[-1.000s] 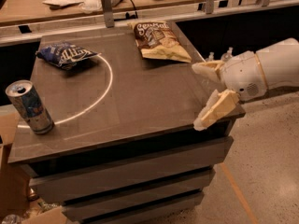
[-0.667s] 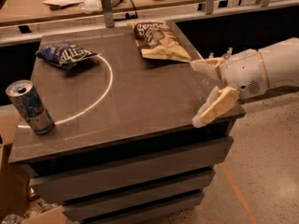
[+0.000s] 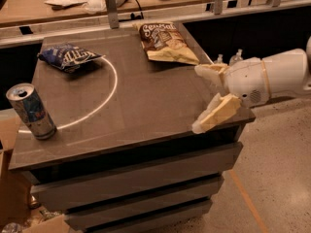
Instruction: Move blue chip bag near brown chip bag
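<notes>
The blue chip bag [image 3: 68, 57], crumpled navy foil with white lettering, lies at the far left of the grey table top. The brown chip bag [image 3: 166, 42], brown top and cream lower half, lies flat at the far right. My gripper [image 3: 198, 97] hovers over the table's right edge, below the brown bag and far right of the blue bag. Its two cream fingers [image 3: 217, 112] are spread apart with nothing between them.
A blue-and-silver drink can [image 3: 31, 110] stands at the front left. A white arc is marked on the table [image 3: 146, 110]. A cluttered wooden bench [image 3: 58, 4] runs behind. A cardboard box [image 3: 12, 193] sits on the floor at left.
The gripper has shifted slightly left over the table's right edge. The bags and the can have not moved.
</notes>
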You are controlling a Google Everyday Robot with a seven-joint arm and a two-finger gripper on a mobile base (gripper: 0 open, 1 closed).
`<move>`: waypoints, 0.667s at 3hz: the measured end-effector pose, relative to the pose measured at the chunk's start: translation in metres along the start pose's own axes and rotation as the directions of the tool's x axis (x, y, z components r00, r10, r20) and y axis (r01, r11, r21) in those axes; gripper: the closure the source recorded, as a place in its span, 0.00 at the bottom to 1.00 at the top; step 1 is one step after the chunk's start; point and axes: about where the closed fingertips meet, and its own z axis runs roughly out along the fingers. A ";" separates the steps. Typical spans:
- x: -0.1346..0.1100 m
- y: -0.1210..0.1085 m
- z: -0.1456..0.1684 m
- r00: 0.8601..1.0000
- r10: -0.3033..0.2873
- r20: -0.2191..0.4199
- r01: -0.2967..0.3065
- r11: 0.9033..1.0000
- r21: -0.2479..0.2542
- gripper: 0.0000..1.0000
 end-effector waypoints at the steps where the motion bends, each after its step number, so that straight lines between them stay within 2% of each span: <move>1: 0.003 -0.012 0.035 0.994 -0.012 0.104 0.008 0.999 0.041 0.00; 2: 0.006 -0.024 0.064 0.988 -0.008 0.157 -0.006 0.996 0.089 0.00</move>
